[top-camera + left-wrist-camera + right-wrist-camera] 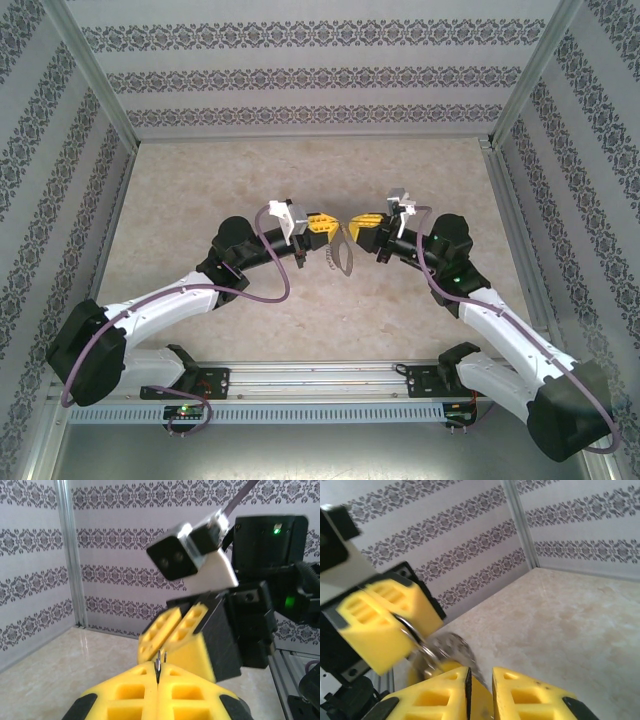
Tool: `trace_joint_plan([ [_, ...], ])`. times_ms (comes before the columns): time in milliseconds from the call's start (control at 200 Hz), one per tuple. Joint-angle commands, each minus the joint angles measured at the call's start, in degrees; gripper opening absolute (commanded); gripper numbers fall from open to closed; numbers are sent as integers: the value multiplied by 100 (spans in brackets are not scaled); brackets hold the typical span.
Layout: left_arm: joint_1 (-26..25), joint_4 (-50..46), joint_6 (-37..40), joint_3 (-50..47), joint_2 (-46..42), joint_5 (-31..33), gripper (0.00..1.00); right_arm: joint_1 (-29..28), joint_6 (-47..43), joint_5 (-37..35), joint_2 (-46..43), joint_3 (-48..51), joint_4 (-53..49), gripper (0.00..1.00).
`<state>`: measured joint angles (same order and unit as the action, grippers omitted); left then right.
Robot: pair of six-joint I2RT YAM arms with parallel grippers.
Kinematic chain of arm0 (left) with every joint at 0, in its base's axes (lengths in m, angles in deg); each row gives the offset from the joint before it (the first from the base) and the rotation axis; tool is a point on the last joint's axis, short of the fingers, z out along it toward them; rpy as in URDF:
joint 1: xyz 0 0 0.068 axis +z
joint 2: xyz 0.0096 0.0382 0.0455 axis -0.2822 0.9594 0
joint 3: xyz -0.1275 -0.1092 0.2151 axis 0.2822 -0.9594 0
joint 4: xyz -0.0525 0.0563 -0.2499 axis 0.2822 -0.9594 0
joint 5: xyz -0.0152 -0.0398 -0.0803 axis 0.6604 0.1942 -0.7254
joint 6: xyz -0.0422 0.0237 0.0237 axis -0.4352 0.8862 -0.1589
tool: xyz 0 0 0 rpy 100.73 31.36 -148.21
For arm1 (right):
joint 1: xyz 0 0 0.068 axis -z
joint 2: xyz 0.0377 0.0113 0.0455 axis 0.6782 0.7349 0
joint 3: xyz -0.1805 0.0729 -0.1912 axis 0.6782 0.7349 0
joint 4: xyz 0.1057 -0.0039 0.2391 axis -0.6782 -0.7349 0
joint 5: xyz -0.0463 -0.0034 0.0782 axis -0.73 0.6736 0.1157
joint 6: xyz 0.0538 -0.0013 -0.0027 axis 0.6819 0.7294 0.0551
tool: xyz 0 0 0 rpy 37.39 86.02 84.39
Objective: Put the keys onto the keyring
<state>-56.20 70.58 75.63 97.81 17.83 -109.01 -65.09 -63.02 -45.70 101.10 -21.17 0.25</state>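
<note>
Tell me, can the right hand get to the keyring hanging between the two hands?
Probably yes. The keyring hangs by the left hand, at its tip, and the right hand points straight at it from close by. Nothing sits between them that I can see.

Beige marbled table [300, 170]; damask-striped walls [300, 70] on three sides; metal posts [95, 75] at far corners; slotted rail [320, 380] along near edge.

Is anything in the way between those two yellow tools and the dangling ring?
Nothing visible does. The keyring hangs at the tip of the left tool, and the right tool faces it close by, with only air between.
</note>
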Motion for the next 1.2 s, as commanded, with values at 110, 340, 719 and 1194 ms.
trace_joint_plan([
  [110, -114, 597, -54, 104, -13, -8, 0, 97, 132, -3, -174, 37, -18, 22],
  [340, -115, 546, -170, 143, 114, 160, 0, 238, 197, -57, -280, -38, -5, 38],
  [719, 117, 1072, -796, 283, 478, 56, 0, 347, 633, -379, -144, -150, 429, 51],
  [1194, 707, 2493, -2266, 170, 807, -530, 0, 425, 1285, 567, 355, -187, 1517, 46],
])
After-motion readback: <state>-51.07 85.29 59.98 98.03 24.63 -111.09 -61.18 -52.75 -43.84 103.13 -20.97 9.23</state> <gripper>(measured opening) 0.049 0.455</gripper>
